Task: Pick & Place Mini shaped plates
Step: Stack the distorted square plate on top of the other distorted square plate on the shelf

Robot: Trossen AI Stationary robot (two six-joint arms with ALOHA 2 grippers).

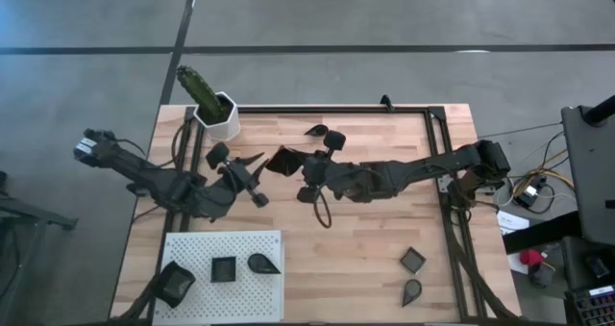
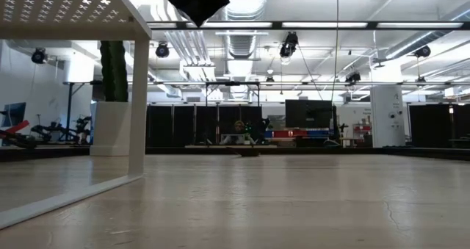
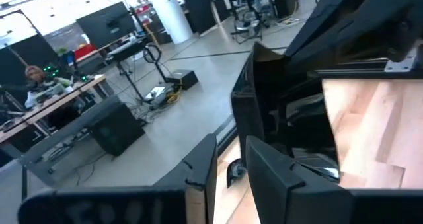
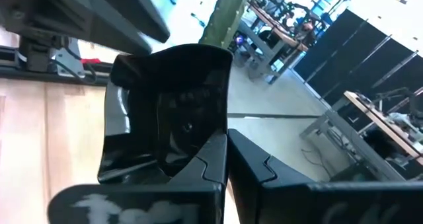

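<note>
My right gripper (image 1: 300, 164) reaches in from the table's right and is shut on a glossy black square mini plate (image 4: 165, 112), held high over the table's middle (image 1: 282, 160). In the low view the plate (image 2: 197, 1) hangs at the top of the picture. My left gripper (image 1: 259, 177) comes in from the left and stands open (image 3: 228, 164) just short of the plate, touching nothing. Three dark mini plates (image 1: 224, 268) lie on the white perforated board (image 1: 192, 244). Two more (image 1: 412, 260) rest on the wood at the near right. My right gripper pinches the square plate's rim (image 4: 213, 150) between its two fingers, near one corner. The fingers come nearly level from the table's right side. The plate is lifted clear of the table and stands tilted beyond the fingertips, its hollow side toward the wrist camera.
A white hexagonal pot with a green cactus (image 1: 217, 114) stands at the far left corner. A small dark plate (image 1: 315, 130) lies near the far edge. The white board stands on legs (image 2: 137, 102) at the near left. A black frame (image 1: 437, 134) borders the wood top.
</note>
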